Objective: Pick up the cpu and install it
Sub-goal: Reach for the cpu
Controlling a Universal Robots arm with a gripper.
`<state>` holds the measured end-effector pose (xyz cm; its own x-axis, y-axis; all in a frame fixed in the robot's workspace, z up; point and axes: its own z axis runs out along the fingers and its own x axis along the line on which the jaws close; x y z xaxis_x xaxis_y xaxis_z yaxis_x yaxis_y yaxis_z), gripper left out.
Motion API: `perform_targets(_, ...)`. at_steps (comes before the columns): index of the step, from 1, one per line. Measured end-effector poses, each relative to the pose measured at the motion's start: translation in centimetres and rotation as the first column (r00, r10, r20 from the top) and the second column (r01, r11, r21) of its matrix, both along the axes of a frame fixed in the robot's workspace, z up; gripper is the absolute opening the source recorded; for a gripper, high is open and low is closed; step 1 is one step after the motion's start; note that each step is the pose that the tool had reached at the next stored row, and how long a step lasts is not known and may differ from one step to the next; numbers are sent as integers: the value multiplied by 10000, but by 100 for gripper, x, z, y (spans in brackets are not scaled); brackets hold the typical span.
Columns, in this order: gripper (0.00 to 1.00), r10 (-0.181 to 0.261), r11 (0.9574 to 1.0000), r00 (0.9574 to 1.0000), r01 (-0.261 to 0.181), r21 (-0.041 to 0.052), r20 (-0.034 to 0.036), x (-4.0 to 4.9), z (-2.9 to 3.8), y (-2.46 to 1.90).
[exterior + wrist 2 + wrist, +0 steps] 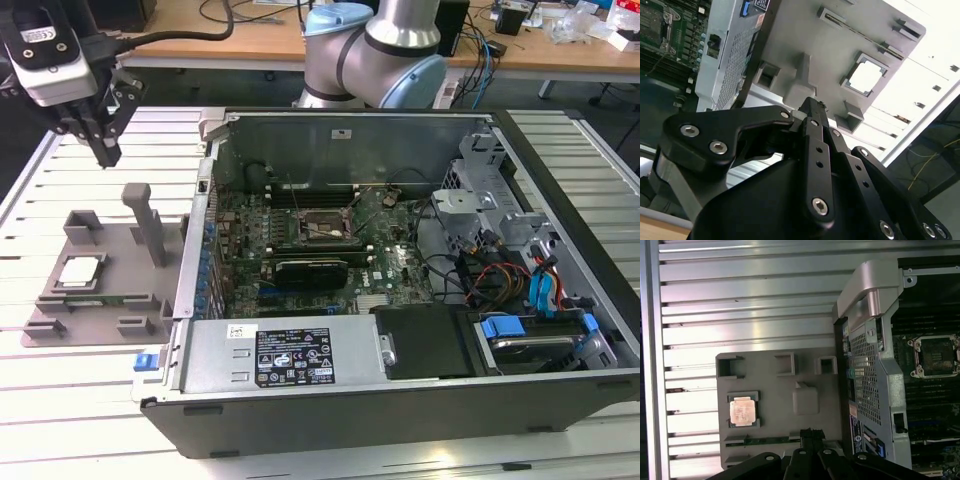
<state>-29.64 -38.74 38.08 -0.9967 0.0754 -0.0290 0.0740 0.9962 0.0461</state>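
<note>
Slatted metal bench, exterior view: gripper [105,152] hangs clenched and empty, clear of the grey plastic fixture [125,250], where the cpu [80,271] lies flat in its recess. The socket [322,228] in the open case [400,410] appears vacant. Second wrist view: matte black fingers [812,130] meet, holding nothing. First wrist view: cpu [741,410] is a silvery square with a dark rim. Pickup and install are both judged not yet done.

I can read no text from here. The black label [293,357] and white sticker [242,330] on the power supply [208,365] carry print too fine to make out, and so does the white label [40,33] on the wrist unit [55,75]. The cpu [741,411] shows faint, unreadable marks.
</note>
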Motion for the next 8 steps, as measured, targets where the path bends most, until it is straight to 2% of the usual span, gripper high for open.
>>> perform_targets(8, 11, 0, 10000, 10000, 0, -1, 0, -166, -55, 1)
